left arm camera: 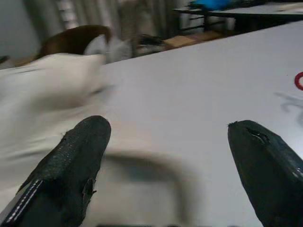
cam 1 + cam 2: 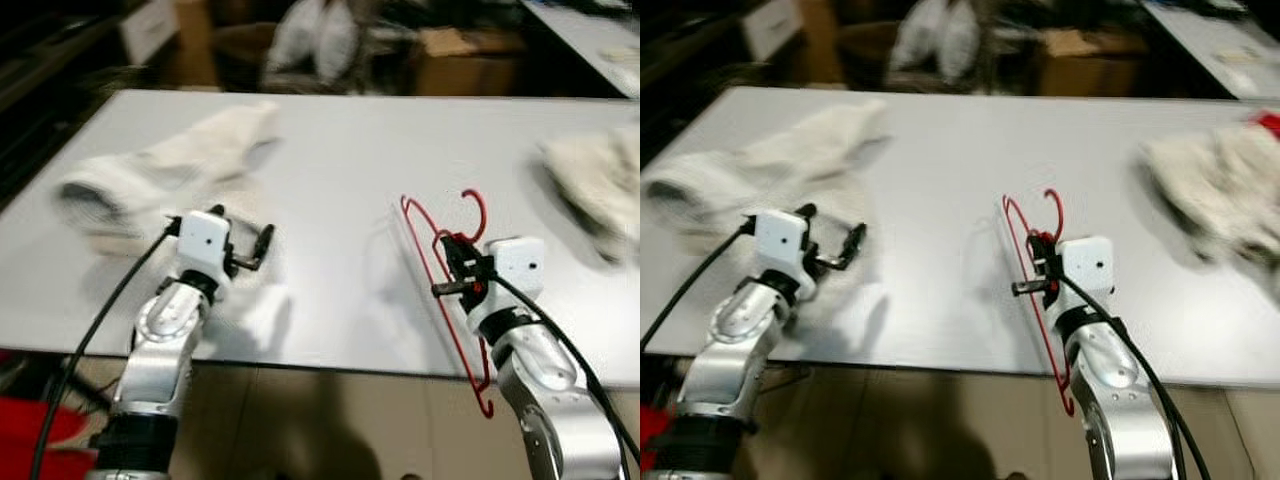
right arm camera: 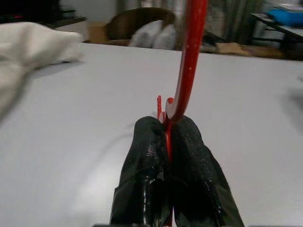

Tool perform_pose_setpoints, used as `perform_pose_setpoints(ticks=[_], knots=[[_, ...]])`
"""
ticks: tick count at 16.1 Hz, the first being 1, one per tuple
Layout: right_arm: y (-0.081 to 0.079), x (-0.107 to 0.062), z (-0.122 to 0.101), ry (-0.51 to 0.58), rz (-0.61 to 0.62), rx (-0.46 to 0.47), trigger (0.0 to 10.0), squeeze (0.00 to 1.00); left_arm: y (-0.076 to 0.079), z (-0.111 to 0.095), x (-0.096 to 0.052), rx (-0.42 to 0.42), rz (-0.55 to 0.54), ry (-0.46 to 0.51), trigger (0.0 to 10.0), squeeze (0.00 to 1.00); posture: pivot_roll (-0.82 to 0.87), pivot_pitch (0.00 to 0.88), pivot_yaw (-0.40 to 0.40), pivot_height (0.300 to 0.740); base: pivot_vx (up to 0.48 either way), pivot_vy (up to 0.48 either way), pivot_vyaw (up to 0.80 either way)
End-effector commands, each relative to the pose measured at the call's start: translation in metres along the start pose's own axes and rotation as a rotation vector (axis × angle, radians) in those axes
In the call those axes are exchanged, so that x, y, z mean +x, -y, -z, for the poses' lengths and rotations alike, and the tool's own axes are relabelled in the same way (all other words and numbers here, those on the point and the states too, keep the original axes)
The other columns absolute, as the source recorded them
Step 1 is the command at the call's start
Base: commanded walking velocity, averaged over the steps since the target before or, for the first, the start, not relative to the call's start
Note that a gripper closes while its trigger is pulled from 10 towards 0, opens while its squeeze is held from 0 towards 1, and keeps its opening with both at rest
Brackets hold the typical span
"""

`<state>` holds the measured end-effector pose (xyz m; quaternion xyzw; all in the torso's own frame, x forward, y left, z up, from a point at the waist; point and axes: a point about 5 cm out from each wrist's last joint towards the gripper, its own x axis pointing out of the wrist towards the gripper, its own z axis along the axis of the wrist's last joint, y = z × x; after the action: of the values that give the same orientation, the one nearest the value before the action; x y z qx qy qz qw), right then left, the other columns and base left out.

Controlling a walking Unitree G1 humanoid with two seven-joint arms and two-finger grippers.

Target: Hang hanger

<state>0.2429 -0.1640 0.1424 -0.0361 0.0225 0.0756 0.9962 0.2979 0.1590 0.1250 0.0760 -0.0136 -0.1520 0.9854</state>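
Note:
A red wire hanger hangs tilted over the front edge of the white table, its hook pointing up and its lower end below the table edge. My right gripper is shut on the hanger near the hook; in the right wrist view the black fingers pinch the red hanger between them. My left gripper is open above the table's front left, next to a white cloth, with nothing between its fingertips.
A second pile of white cloth lies at the table's right edge. Cardboard boxes and white bags stand beyond the far edge. Something red sits on the floor at lower left.

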Motion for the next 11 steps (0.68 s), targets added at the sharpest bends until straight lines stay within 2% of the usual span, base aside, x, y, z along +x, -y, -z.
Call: perform_pose_setpoints(ticks=[1, 2, 5, 6, 7, 9, 11], knots=[[0.009, -0.002, -0.001, -0.008, 0.019, -0.011, 10.0, 0.0, 0.007, -0.004, 0.003, 0.004, 0.019, 0.005, 10.0, 0.0, -0.01, 0.0, 0.064, 0.74, 0.0, -0.48, -0.77], [0.009, 0.0, -0.003, 0.0, 0.006, -0.015, 10.0, 0.0, 0.007, -0.003, 0.002, 0.0, 0.009, 0.004, 10.0, 0.0, -0.01, 0.0, 0.062, 0.74, 0.0, -0.48, -0.69], [0.01, 0.004, -0.015, 0.049, -0.078, -0.006, 10.0, 0.0, 0.003, -0.003, 0.001, 0.004, -0.008, -0.004, 10.0, 0.0, 0.0, 0.0, 0.053, 0.74, 0.0, -0.48, 0.0], [0.013, 0.006, -0.02, 0.065, -0.113, -0.003, 10.0, 0.0, 0.002, -0.002, 0.001, -0.038, -0.018, -0.011, 10.0, 0.0, 0.0, 0.0, 0.052, 0.74, 0.0, 0.0, 0.0], [0.02, 0.008, -0.029, 0.093, -0.164, 0.002, 10.0, 0.0, 0.002, -0.003, 0.001, -0.029, -0.005, -0.015, 10.0, 0.0, 0.0, 0.0, 0.052, 0.74, 0.0, 0.48, 0.0], [0.022, 0.007, -0.034, 0.107, -0.241, -0.007, 10.0, 0.0, 0.003, -0.005, 0.003, -0.051, -0.004, -0.012, 10.0, 0.0, 0.0, 0.0, 0.057, 0.74, 0.0, 0.48, 0.0], [0.023, 0.004, -0.045, 0.134, -0.392, 0.007, 10.0, 0.0, 0.0, -0.017, 0.009, -0.033, 0.037, 0.018, 10.0, 0.0, -0.01, 0.0, 0.073, 0.74, 0.0, 0.0, 0.0]])
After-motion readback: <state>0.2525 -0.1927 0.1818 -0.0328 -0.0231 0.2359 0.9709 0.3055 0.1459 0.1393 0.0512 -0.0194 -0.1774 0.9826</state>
